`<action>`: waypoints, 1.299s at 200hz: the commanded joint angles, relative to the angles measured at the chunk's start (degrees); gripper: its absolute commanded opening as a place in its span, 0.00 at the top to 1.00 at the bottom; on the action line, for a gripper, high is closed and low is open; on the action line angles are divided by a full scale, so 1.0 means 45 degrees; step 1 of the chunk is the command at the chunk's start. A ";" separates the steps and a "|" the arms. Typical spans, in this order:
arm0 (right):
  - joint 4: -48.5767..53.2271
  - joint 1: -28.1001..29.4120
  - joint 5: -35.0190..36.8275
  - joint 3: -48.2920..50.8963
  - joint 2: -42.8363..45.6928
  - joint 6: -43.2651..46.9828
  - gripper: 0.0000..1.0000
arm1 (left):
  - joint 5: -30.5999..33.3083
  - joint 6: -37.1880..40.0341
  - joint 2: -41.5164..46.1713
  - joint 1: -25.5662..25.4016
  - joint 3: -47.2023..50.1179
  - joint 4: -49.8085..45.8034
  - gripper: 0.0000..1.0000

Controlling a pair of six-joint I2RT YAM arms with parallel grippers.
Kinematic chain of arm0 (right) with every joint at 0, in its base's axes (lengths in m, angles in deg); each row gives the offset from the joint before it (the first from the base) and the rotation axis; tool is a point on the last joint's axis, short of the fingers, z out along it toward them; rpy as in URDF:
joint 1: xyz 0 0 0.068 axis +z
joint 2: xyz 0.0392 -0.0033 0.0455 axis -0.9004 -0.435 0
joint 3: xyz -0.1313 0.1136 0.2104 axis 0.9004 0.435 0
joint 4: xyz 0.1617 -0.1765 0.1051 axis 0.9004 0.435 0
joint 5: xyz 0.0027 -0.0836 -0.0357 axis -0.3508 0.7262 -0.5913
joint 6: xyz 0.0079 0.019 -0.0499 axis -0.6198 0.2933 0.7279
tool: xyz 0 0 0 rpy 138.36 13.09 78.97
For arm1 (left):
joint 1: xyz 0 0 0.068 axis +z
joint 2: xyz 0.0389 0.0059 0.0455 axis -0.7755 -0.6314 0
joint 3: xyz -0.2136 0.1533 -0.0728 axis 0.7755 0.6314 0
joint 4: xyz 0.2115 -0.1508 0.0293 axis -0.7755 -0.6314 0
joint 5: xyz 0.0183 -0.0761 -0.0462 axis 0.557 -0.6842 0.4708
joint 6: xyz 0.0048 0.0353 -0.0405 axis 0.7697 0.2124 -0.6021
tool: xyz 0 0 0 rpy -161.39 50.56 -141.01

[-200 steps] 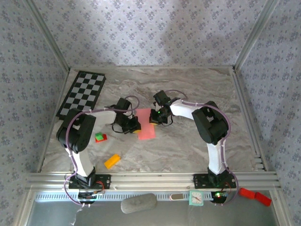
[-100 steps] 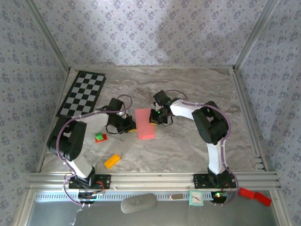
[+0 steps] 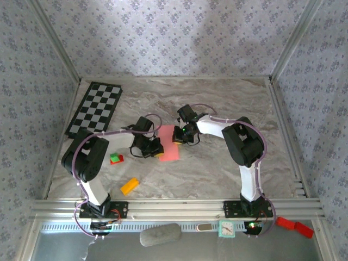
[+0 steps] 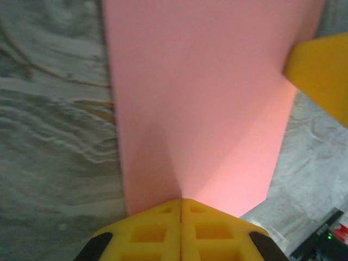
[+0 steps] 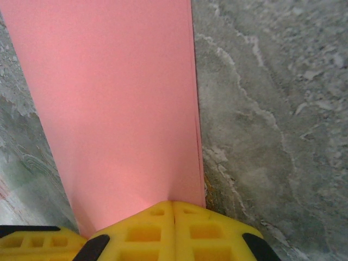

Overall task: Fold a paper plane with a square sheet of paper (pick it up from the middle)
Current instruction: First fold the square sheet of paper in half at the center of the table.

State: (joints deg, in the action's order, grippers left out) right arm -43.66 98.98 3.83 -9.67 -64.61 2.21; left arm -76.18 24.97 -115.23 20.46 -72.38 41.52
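The salmon-pink sheet of paper (image 3: 169,144) lies folded into a narrow upright strip at the table's middle, between both grippers. My left gripper (image 3: 156,147) is at its left edge. In the left wrist view its yellow fingertips (image 4: 163,217) are pressed together at the gripper (image 4: 180,200), where the paper (image 4: 206,92) shows angled creases running from the pinch. My right gripper (image 3: 177,136) is at the paper's right edge, also shut (image 5: 173,203) on the paper (image 5: 114,103), whose layered edge runs along the right. The right gripper's finger (image 4: 321,70) touches the paper's far side.
A checkerboard mat (image 3: 95,107) lies at the back left. A small red-and-green block (image 3: 116,159) and a small orange block (image 3: 129,186) sit on the marble table (image 3: 228,103) left of the front centre. The metal rail (image 3: 174,207) runs along the near edge.
The left gripper drew back to the left half a second ago and has now returned right to the paper's left edge. The right arm has held still.
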 commanded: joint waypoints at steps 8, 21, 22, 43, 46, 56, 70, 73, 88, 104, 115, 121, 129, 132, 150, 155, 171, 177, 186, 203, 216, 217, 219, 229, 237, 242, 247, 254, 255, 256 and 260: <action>0.3053 -0.0035 0.2882 0.1696 -0.2216 0.0038 0.94 | 0.0972 0.0017 -0.0094 0.0043 0.0773 -0.0641 0.93; 0.3045 -0.0054 0.2892 0.1723 -0.2191 0.0045 0.93 | 0.0995 0.0144 0.0144 0.0184 0.1075 -0.0862 0.93; 0.3052 -0.0052 0.2897 0.1730 -0.2194 0.0045 0.93 | 0.1009 0.0162 0.0179 0.0198 0.1091 -0.0887 0.93; 0.3048 -0.0065 0.3037 0.1737 -0.2165 0.0089 0.93 | 0.1447 0.0597 0.0824 0.0561 0.1329 -0.1767 0.93; 0.3058 -0.0069 0.3033 0.1737 -0.2158 0.0085 0.93 | 0.1466 0.0657 0.0944 0.0611 0.1342 -0.1919 0.93; 0.3044 -0.0064 0.3057 0.1737 -0.2157 0.0089 0.94 | 0.1375 0.0763 0.1329 0.0799 0.1366 -0.2149 0.93; 0.3059 -0.0059 0.3051 0.1737 -0.2151 0.0075 0.93 | 0.0936 0.0750 0.1845 0.0841 0.1247 -0.2044 0.92; 0.3045 -0.0065 0.3057 0.1737 -0.2156 0.0066 0.93 | 0.0826 0.0689 0.1933 0.0827 0.1207 -0.1981 0.92; 0.3050 -0.0051 0.3056 0.1718 -0.2176 0.0042 0.93 | 0.0181 0.0113 0.2221 0.0641 0.1073 -0.1053 0.92; 0.3042 -0.0049 0.3058 0.1657 -0.2196 0.0034 0.93 | -0.0170 -0.0478 0.2030 0.0247 0.0751 -0.0110 0.92; 0.3053 -0.0032 0.3074 0.1620 -0.2214 0.0040 0.93 | -0.0270 -0.0660 0.1619 -0.0069 0.0360 0.0176 0.92; 0.3052 -0.0036 0.3076 0.1620 -0.2197 0.0038 0.93 | -0.0249 -0.0678 0.1348 -0.0234 0.0152 0.0167 0.91; 0.3055 -0.0049 0.3069 0.1607 -0.2196 0.0039 0.93 | -0.0216 -0.0713 0.0959 -0.0388 -0.0036 0.0145 0.92; 0.3042 -0.0049 0.3062 0.1614 -0.2194 0.0045 0.93 | -0.0201 -0.0712 0.0824 -0.0445 -0.0101 0.0133 0.92; 0.3044 -0.0049 0.3071 0.1654 -0.2177 0.0043 0.94 | -0.0209 -0.0793 0.0163 -0.0607 -0.0183 0.0181 0.92; 0.3040 -0.0039 0.3063 0.1659 -0.2144 0.0045 0.94 | -0.0230 -0.0811 0.0019 -0.0637 -0.0156 0.0179 0.92; 0.3059 -0.0044 0.3062 0.1679 -0.2137 0.0046 0.94 | -0.0203 -0.0716 -0.0213 -0.0688 0.0003 0.0010 0.92; 0.3050 -0.0049 0.3065 0.1671 -0.2150 0.0044 0.94 | -0.0127 -0.0689 -0.0236 -0.0686 0.0092 -0.0137 0.92; 0.3048 -0.0057 0.3063 0.1659 -0.2156 0.0029 0.94 | 0.0134 -0.0590 -0.0238 -0.0674 0.0183 -0.0498 0.92; 0.3057 -0.0064 0.3095 0.1659 -0.2172 0.0046 0.94 | 0.0337 -0.0518 -0.0123 -0.0686 0.0565 -0.0869 0.92; 0.3042 -0.0088 0.3097 0.1640 -0.2206 0.0065 0.94 | 0.0305 -0.0515 0.0028 -0.0673 0.0978 -0.0871 0.92; 0.3041 -0.0088 0.3097 0.1640 -0.2211 0.0075 0.94 | 0.0303 -0.0509 0.0042 -0.0680 0.1013 -0.0872 0.92; 0.3055 -0.0088 0.3097 0.1640 -0.2215 0.0068 0.94 | 0.0301 -0.0504 0.0058 -0.0671 0.1073 -0.0887 0.92; 0.3054 -0.0107 0.3086 0.1659 -0.2210 0.0070 0.94 | 0.0300 -0.0481 0.0197 -0.0674 0.1345 -0.0958 0.92; 0.3057 -0.0108 0.3096 0.1659 -0.2212 0.0044 0.94 | 0.0267 -0.0455 0.0332 -0.0685 0.1575 -0.0960 0.92; 0.3049 -0.0118 0.3115 0.1678 -0.2211 0.0045 0.94 | 0.0280 -0.0462 0.0414 -0.0682 0.1708 -0.0988 0.92; 0.3053 -0.0127 0.3106 0.1679 -0.2233 0.0044 0.94 | 0.0263 -0.0444 0.0491 -0.0686 0.1824 -0.0993 0.92; 0.3053 -0.0128 0.3113 0.1679 -0.2235 0.0040 0.94 | 0.0251 -0.0441 0.0599 -0.0688 0.1974 -0.1017 0.92; 0.3056 -0.0128 0.3115 0.1679 -0.2245 0.0043 0.94 | 0.0246 -0.0452 0.0621 -0.0688 0.1990 -0.1023 0.92; 0.3048 -0.0128 0.3106 0.1679 -0.2250 0.0044 0.94 | 0.0254 -0.0458 0.0641 -0.0688 0.1997 -0.1026 0.92; 0.3057 -0.0128 0.3112 0.1669 -0.2253 0.0045 0.94 | 0.0275 -0.0461 0.0694 -0.0675 0.2078 -0.1034 0.92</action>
State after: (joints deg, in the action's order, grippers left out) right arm -43.84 98.96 3.85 -9.56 -64.55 2.21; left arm -76.27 22.43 -112.71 17.61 -67.66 46.42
